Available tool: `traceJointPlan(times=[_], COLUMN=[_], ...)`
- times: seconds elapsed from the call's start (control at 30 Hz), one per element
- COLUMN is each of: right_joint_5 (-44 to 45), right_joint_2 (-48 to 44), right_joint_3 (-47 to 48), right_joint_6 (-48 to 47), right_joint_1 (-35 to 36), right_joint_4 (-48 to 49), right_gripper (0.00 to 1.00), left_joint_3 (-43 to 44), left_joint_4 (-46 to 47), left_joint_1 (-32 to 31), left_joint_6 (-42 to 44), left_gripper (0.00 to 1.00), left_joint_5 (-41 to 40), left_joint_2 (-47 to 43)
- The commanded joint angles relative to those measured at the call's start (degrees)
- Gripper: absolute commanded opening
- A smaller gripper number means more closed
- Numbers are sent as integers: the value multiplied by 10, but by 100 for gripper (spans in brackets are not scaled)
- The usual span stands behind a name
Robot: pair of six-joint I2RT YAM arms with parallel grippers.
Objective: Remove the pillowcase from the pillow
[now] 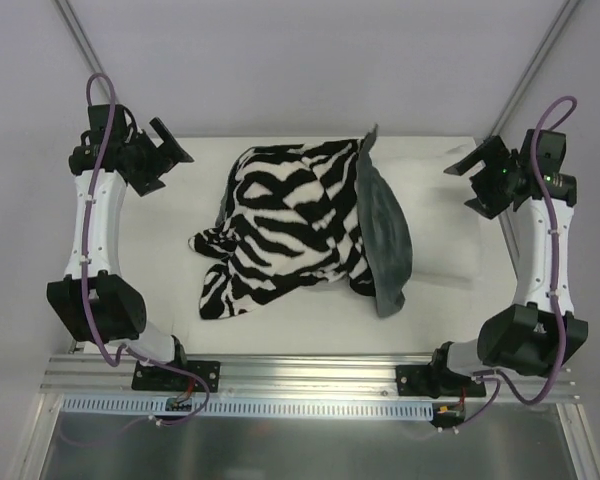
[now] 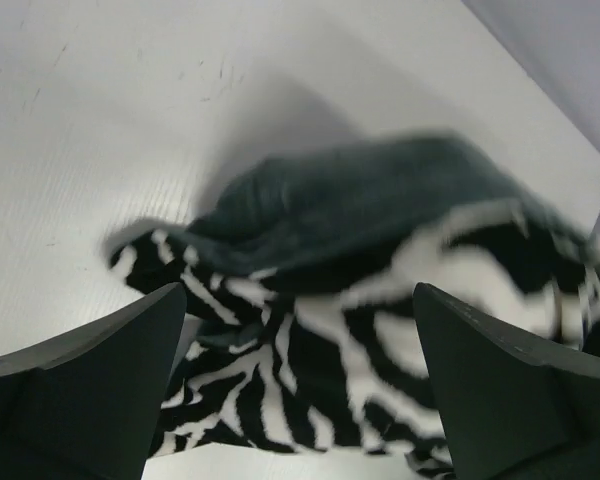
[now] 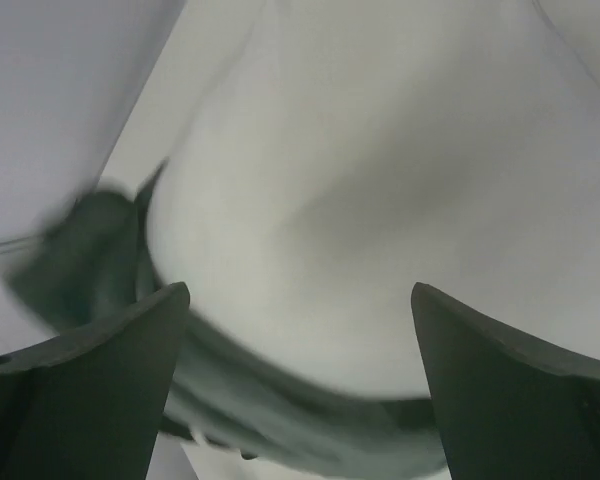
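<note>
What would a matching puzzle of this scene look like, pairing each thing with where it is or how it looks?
1. zebra-striped and grey plush pillowcase
2. plump plain white pillow
3. left claw
4. right claw

a. open, far right
b. crumpled in the middle
c. open, far left
d. right of centre, partly under grey fabric

Pairs: 1-b, 2-d, 3-c, 4-a

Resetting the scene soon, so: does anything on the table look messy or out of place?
The pillowcase lies crumpled in a central heap, its grey edge flopped over the white pillow, which juts out on the right. Whether the pillow is fully out, I cannot tell. Nothing looks torn or spilled.
</note>
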Motion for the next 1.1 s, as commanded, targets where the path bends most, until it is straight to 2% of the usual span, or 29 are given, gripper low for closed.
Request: traceJointPlan(times=[0.0, 0.1, 0.33, 0.43, 0.57, 0.87, 1.03, 1.07], right_joint_5=[37, 41, 43, 55, 64, 87, 98, 93], right_joint_2=[-105, -136, -137, -134, -121, -41, 48, 88], right_joint_3=[-38, -81, -132, -139, -139, -127, -103, -90], right_joint_6=[-43, -62, -93, -94, -85, -45, -16, -13], right_joint_1=[9, 10, 12, 13, 13, 21, 48, 53], right_joint_4=[35, 41, 37, 36, 38, 77, 97, 100], right_gripper=[97, 96, 96, 96, 96, 96, 96, 96], left_joint_3=[27, 1, -109, -137, -152, -164, -176, -177], left_joint_4=[19, 18, 19, 19, 20, 36, 50, 58], left_joint_1=[-1, -4, -43, -114, -173, -301, -327, -330], left_joint_6=[23, 43, 71, 78, 71, 58, 39, 38], left_gripper=[99, 99, 95, 96, 99, 99, 99, 99], left_joint_5=[26, 22, 20, -21, -34, -83, -81, -81], left_joint_2=[-52, -77, -123, -123, -98, -30, 16, 26])
